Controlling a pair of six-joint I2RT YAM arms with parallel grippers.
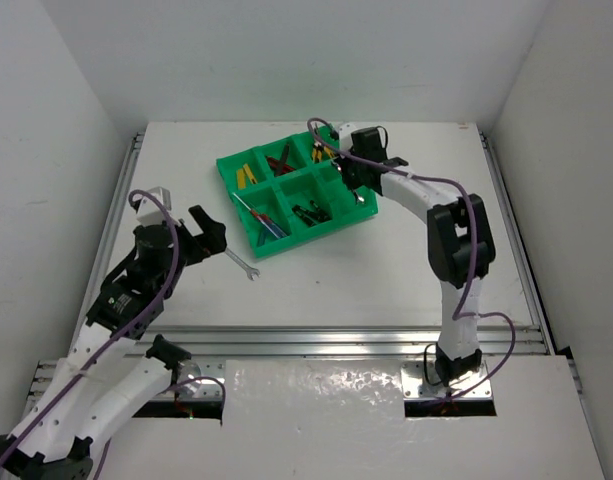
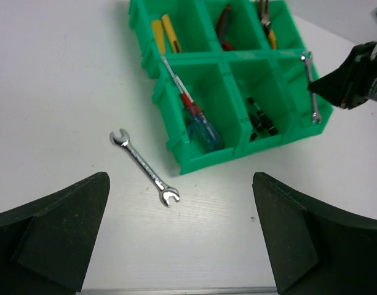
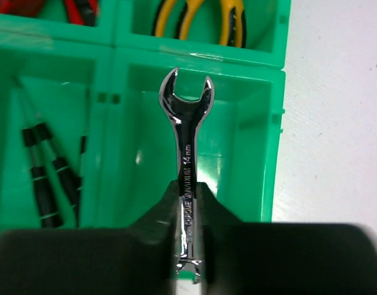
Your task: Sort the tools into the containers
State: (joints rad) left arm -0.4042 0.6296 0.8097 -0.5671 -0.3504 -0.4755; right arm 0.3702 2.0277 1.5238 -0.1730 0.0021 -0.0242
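The sorting is looking close to finished. The green tray [image 2: 206, 161] is already carrying yellow knives [image 2: 163, 34] in its far-left compartment, red-handled tools [image 2: 224, 24] in the far-middle one, yellow-handled pliers [image 3: 200, 18] at far right, screwdrivers [image 2: 197, 120] with clear red and blue handles at near left, and slim black-handled drivers [image 3: 47, 178] at near middle. The near-right compartment [image 3: 237, 141] is showing only bare green floor. The right end effector [image 3: 188, 196] is hovering over it, its fingers clamping one end of a silver open-end wrench [image 3: 186, 135] whose free forked end is pointing out over that pocket. What is remaining, as I am judging it, is releasing this wrench and then fetching the second wrench [image 2: 144, 167], which is lying flat on the white counter [image 2: 65, 92] near the tray's near-left corner without touching it. The left end effector [image 1: 211, 230] is hanging over the counter near that wrench, its fingers spreading wide and holding nothing. Both wrenches are gleaming like polished chrome, with flat narrow shanks and a fork at each end. The held one is showing stamped lettering along its shank, and such hard, slick metal is likely making for a slippery hold. The tray is looking like glossy moulded plastic with thin raised walls around square pockets, and the counter is appearing smooth and matte.
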